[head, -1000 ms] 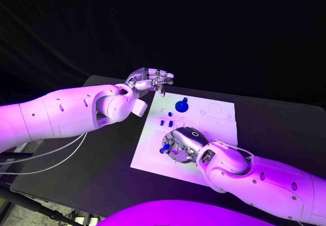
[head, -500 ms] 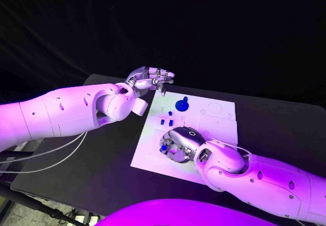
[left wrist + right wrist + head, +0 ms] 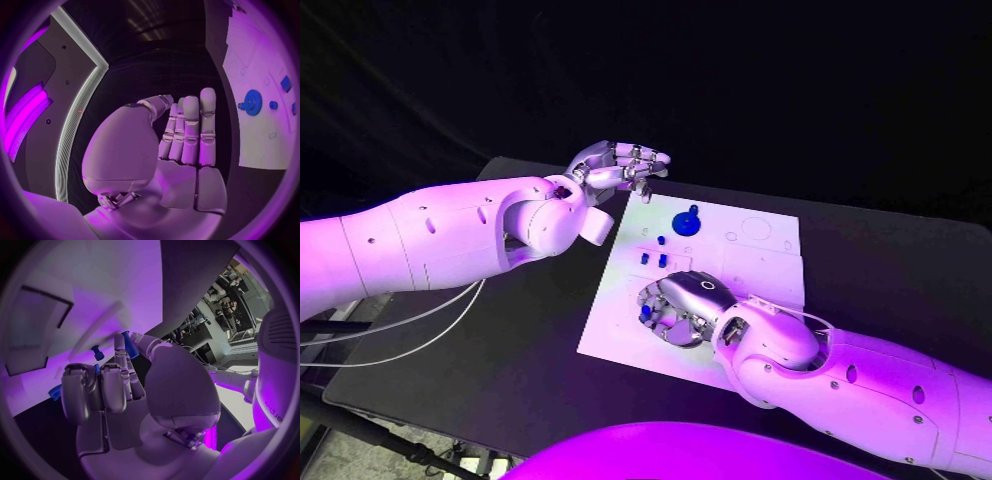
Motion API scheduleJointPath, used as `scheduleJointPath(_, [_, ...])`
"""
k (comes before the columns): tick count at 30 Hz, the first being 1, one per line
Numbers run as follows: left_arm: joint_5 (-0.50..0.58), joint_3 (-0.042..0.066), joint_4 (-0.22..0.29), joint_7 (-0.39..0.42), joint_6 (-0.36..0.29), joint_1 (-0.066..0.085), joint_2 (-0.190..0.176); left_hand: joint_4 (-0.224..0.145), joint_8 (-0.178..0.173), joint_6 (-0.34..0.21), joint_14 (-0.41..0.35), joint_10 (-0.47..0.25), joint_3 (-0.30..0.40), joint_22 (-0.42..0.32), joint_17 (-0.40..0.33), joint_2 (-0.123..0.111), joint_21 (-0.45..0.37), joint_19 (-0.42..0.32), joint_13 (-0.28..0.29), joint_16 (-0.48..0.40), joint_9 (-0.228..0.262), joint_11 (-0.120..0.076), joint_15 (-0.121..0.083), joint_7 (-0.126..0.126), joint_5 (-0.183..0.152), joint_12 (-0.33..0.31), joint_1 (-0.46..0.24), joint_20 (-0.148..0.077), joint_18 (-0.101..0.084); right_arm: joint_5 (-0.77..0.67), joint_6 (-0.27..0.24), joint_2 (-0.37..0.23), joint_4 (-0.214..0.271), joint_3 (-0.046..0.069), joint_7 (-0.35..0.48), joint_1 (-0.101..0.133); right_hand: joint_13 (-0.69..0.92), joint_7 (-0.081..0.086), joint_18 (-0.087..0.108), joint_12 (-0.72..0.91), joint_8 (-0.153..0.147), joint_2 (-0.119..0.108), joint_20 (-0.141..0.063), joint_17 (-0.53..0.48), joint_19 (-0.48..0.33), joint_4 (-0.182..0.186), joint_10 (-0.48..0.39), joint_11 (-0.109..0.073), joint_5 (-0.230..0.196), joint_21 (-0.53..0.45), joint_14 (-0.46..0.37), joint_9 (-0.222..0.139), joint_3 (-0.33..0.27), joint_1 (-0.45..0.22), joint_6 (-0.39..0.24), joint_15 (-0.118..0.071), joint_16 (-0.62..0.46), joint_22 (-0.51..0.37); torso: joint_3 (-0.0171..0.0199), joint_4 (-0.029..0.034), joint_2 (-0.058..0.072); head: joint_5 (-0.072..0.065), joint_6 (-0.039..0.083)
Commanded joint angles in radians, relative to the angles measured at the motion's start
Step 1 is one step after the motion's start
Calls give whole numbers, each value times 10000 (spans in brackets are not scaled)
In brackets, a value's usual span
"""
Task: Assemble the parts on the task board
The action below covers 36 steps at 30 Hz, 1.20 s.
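Fingers (image 3: 119,377) of right hand (image 3: 682,305): curled down on the task board (image 3: 762,270), apparently pinching a small blue part (image 3: 129,344) (grip unclear). Risk: slip or tilt from a shallow hold. Left hand (image 3: 617,168): fingers together, empty, beside the board's far corner. Blue gear (image 3: 685,222): on board.

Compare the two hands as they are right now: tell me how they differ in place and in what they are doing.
The left hand is off the far corner of the task board, above the black table; the right hand is down over the board's near part. The left hand holds nothing, its fingers together and fairly straight; the right hand's fingers curl down around a small blue part; whether it grips it is unclear. Both are silver, on white arms.
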Motion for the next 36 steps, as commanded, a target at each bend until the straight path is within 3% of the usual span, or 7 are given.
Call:
scheduleJointPath(1, [46, 6, 22, 30, 173, 5, 7, 1, 17, -21, -53, -58, -34, -16, -15, 87, -31, 67, 16, -22, -9, 2, -8, 4, 48, 35, 22, 9, 152, -112, -184, -26, 30, -4, -55, -9, 40, -36, -108, 27, -143, -110, -73, -5, 569, 45, 47, -87, -70, -12, 397, -47, -23, -5, -261, -50, 67, 2193, 9, -8, 5, 6, 2])
scheduleJointPath(18, [47, 0, 12, 20, 180, 3, -17, 1, 17, -21, -53, -58, -34, -16, -15, 87, -31, 67, 16, -22, -9, 2, -8, 4, 48, 35, 22, 9, 152, 824, -2188, -1280, 1229, 63, 673, 251, 409, -148, -170, 340, -370, -236, -202, -90, 690, 124, 410, -246, 9, 267, 391, -58, -302, -80, -730, -187, 41, 2306, 4, -17, -15, -189, 100])
scheduleJointPath(23, [47, -18, 11, 19, 173, 2, -43, 2, 20, -22, -57, -77, -37, -20, -18, 88, -38, 68, 17, -21, -9, 3, -7, 3, 47, 45, 19, 10, 152, 3269, -2208, -2487, 1899, 102, 1482, 769, 958, 107, -178, 992, 179, -140, -132, -4, 699, 103, 819, -42, 127, 280, 413, 177, -438, 9, 315, -42, 90, 2317, 12, -28, -28, -378, 174])
scheduleJointPath(28, [54, -41, 5, 19, 162, -2, -64, 2, 20, -22, -57, -77, -37, -20, -18, 88, -38, 68, 17, -21, -9, 3, -7, 3, 47, 45, 19, 10, 152, 5054, -1388, -3629, 2360, 109, 1494, 1158, 2884, -83, -236, 3150, 706, 54, -158, 0, 809, 225, 619, -210, 240, 565, 423, 429, -868, -84, 722, -138, 131, 2424, 9, -68, -78, -656, 232])
scheduleJointPath(30, [75, -61, 3, 20, 157, -5, -69, 2, 20, -22, -57, -77, -37, -20, -18, 88, -38, 68, 17, -21, -9, 3, -7, 3, 47, 45, 19, 10, 152, 5492, -980, -4146, 2535, 100, 1255, 1258, 7548, -373, -303, 7941, 1318, 139, -256, 275, 921, 341, 1182, -454, 416, 863, 514, 927, -1237, -150, 783, -265, 306, 2525, 6, -97, -108, -835, 235])
scheduleJointPath(32, [89, -82, 5, 23, 155, -6, -70, 2, 20, -22, -57, -77, -37, -20, -18, 88, -38, 68, 17, -21, -9, 3, -7, 3, 47, 45, 19, 10, 152, 5710, -715, -4585, 2668, 69, 964, 1305, 9849, -337, -360, 10212, 1731, 272, -284, 828, 1016, 690, 1916, -369, 518, 1127, 611, 1272, -1475, -474, 809, -277, 555, 2606, 6, -128, -132, -1003, 236])
scheduleJointPath(36, [106, -113, 26, 22, 163, -8, -67, 2, 20, -22, -57, -77, -37, -20, -18, 88, -38, 68, 17, -21, -9, 3, -7, 3, 47, 45, 19, 10, 152, 5593, -500, -5423, 2943, -9, 235, 1243, 11493, -394, -377, 11780, 2262, 232, -326, 1355, 1045, 1091, 2564, -420, 610, 1207, 698, 1755, -1867, -715, 681, -313, 795, 2630, 1, -182, -165, -1369, 224])
